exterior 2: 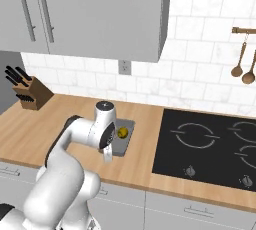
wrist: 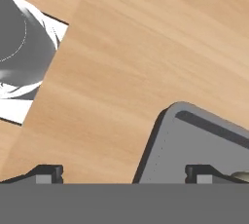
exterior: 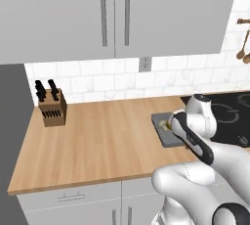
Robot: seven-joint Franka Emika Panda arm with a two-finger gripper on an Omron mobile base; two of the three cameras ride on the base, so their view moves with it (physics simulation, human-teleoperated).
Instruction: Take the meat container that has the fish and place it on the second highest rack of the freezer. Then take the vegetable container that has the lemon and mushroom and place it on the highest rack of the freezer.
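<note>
In the left base view, a wooden surface runs under grey wall cabinets and a white tiled wall with a socket. Taking the knife block as the landmark, it stands at the back left of the surface, and the grey vegetable container lies well to its right, nearer the front edge and just beside the black hob. The white arm covers much of the container; a bit of yellow and pale content shows around its middle, too small to name. Grey base cabinets sit below the surface. In the right base view, the knife block is at the far left against the tiles, and the container lies well to its right, between it and the hob, with the lemon inside near the far wall of the tray. The arm's wrist hangs over the container's left side. Wooden spoons hang on the wall far right of the block. In the hand view, the fingers are spread wide, one tip over bare wood and the other tip over the container, pinching nothing; a pale rounded bit by the right tip cannot be identified. The container's rounded corner rests flat on the surface.
</note>
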